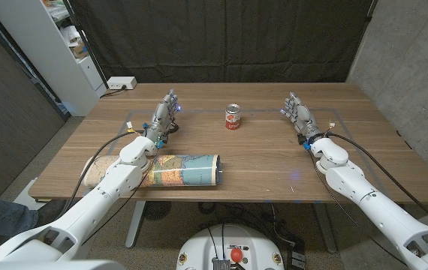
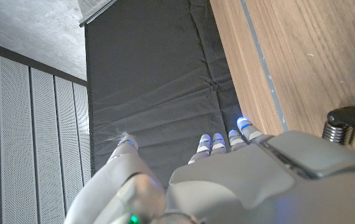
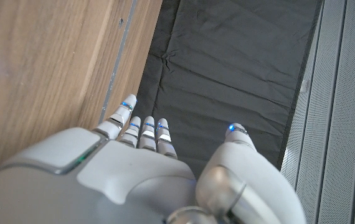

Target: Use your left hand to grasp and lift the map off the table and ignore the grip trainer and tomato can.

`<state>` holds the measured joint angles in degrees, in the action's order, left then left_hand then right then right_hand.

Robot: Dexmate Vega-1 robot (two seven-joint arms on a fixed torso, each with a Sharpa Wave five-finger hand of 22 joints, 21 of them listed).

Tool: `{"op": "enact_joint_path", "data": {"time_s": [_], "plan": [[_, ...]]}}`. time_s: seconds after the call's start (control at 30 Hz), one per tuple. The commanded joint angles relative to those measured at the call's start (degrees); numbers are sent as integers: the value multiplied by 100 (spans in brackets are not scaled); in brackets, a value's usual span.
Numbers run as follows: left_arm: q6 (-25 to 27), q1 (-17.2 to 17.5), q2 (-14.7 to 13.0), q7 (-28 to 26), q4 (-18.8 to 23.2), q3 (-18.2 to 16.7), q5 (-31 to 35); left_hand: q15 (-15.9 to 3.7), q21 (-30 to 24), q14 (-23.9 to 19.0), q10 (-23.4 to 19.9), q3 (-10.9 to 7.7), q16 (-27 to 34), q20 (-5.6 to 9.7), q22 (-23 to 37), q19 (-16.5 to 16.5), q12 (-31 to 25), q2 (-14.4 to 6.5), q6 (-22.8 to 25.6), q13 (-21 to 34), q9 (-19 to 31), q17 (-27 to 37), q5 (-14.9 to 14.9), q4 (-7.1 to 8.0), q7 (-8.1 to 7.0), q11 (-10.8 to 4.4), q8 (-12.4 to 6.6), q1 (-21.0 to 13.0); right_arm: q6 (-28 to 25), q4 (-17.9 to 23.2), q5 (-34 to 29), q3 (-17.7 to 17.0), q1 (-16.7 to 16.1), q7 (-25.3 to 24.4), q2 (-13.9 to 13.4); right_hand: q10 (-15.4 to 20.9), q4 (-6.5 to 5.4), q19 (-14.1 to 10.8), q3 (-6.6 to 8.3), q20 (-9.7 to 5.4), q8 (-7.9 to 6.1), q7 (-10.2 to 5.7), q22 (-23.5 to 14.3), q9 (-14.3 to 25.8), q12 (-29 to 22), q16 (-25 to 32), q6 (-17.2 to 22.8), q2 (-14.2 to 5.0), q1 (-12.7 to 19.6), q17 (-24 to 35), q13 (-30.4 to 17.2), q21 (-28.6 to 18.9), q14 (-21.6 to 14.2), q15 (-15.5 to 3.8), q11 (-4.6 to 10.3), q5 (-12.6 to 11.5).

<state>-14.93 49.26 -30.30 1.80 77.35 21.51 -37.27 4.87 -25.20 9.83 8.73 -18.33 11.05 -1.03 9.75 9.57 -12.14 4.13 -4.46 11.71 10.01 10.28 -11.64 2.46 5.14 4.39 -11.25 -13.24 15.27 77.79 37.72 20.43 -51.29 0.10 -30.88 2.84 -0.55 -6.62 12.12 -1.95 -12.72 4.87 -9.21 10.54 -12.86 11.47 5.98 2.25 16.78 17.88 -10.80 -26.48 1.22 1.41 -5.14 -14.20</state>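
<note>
Map (image 1: 186, 169) rolled, lying on worktop (image 1: 274, 161) nearer than left hand (image 1: 166, 110), untouched. Left hand released, fingers apart; right hand (image 1: 298, 112) likewise. Tomato can (image 1: 233, 117) between hands.

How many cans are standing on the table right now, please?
1: the tomato can stands upright near the far middle of the table, between the two hands and apart from both. The left arm could hide something small.

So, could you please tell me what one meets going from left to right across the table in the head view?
Map → left hand → tomato can → right hand.
</note>
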Motion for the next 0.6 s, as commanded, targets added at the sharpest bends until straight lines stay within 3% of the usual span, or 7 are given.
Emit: {"op": "enact_joint_path", "data": {"time_s": [0.03,0.6], "plan": [[33,78,-110,-9,289,13,46,13,17,104,-38,-46,57,-37,7,767,-60,-27,74,-6,25,19,-20,-18,53,-18,-43,-44,131,97,-3,-74,-93,-3,-60,44,-6,-60,22,-34,-8,12,-28,31,2,41,70,-12,35,6,-17,21,-41,10,-19,-31],[92,457,-389,-377,989,-74,259,37,76,13,-93,-68,71,-101,10,724,-68,-88,149,-25,26,17,-5,-55,104,-6,-41,-92,192,-54,55,-71,14,140,0,101,-4,-87,4,-17,-1,0,-29,32,6,51,116,-9,18,-29,-15,71,-76,10,-24,-37]]}}
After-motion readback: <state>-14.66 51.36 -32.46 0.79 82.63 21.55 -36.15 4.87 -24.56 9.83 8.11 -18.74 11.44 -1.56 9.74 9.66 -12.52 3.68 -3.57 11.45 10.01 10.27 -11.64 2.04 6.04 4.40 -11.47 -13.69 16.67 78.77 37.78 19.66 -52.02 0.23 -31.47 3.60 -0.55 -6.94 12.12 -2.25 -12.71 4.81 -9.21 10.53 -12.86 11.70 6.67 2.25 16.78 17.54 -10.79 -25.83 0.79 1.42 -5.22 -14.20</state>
